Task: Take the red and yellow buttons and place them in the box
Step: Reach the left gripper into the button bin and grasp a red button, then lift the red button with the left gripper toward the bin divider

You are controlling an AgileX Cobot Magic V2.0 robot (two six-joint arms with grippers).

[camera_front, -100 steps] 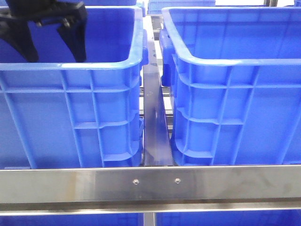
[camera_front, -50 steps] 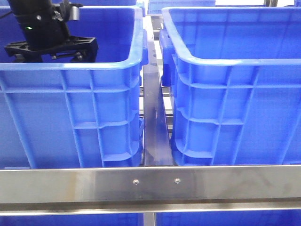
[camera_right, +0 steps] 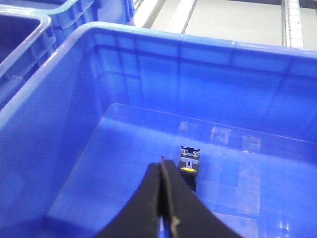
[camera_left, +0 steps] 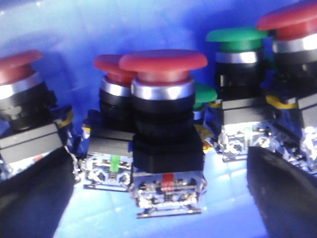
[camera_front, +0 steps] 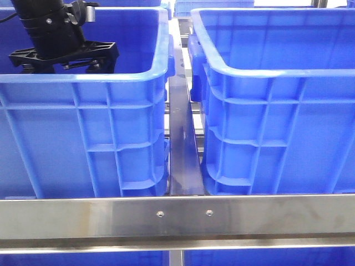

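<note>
In the left wrist view several push buttons stand on a blue crate floor. A red button [camera_left: 162, 64] with a wide domed cap stands between my left gripper's [camera_left: 158, 166] two dark fingers [camera_left: 32, 198], which are open and apart from it. More red buttons [camera_left: 111, 64] and green ones [camera_left: 237, 35] stand around it. In the front view the left gripper [camera_front: 62, 54] reaches down into the left crate [camera_front: 83, 77], fingertips hidden by its wall. My right gripper [camera_right: 162, 166] is shut and empty above the box [camera_right: 198, 42], where a yellow button [camera_right: 188, 166] lies on the floor.
The box [camera_front: 266, 72] stands right of the left crate, a narrow gap with a dark metal strip [camera_front: 182, 144] between them. A steel rail [camera_front: 177, 216] runs across in front. Another blue crate [camera_right: 20, 29] borders the box in the right wrist view.
The left gripper came down into the left crate; its open fingers, visible above the rim earlier, are now hidden behind the wall. It drifted slightly right in the last half second.
</note>
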